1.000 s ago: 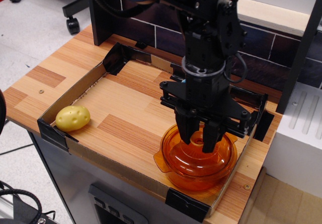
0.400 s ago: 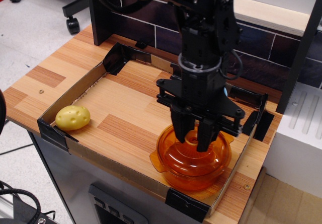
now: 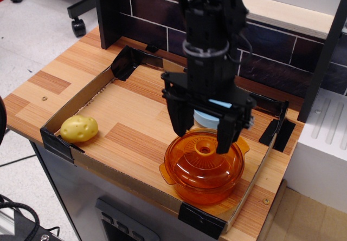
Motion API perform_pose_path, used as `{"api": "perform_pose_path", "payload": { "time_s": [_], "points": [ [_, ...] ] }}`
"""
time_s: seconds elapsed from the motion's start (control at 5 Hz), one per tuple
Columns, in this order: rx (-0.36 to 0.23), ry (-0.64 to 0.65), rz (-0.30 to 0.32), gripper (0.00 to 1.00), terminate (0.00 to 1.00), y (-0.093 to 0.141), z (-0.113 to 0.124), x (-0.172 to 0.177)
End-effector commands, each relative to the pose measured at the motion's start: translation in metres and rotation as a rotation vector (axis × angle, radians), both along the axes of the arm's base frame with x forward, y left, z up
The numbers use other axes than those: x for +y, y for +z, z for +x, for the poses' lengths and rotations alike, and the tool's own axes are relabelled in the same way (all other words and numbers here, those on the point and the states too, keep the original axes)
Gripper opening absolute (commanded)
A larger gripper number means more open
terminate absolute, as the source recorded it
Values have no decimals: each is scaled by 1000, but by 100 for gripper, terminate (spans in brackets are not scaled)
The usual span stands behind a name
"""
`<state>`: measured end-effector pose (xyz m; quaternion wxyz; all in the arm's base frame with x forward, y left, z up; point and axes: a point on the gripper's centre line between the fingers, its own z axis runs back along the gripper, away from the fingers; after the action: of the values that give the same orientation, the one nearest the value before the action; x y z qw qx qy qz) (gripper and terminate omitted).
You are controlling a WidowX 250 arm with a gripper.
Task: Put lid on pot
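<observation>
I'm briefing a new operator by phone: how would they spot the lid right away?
Look at the wooden table with the shallow cardboard tray, near its right corner, below the black gripper. The lid is the domed see-through orange cover with a ring knob, sitting on the deeper orange pot, unlike the yellow potato opposite.

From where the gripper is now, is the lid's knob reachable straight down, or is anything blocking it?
Probably yes. The gripper hangs open just above the lid, one finger on each side of the knob, with nothing between them. The lid looks seated on the pot.

Open board between potato (image 3: 79,128) and pot (image 3: 203,171); bowl (image 3: 209,117) just behind pot.
</observation>
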<state>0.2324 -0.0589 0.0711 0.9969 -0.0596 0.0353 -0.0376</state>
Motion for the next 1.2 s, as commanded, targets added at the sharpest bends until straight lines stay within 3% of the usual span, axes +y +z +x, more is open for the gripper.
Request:
{"api": "perform_pose_path", "payload": {
  "time_s": [0.0,0.2,1.0],
  "points": [
    [-74,-24,-53,100,0,45,4,20],
    [-33,-30,-30,100,0,47,1,31],
    [-33,-30,-30,100,0,47,1,31]
  ]
}}
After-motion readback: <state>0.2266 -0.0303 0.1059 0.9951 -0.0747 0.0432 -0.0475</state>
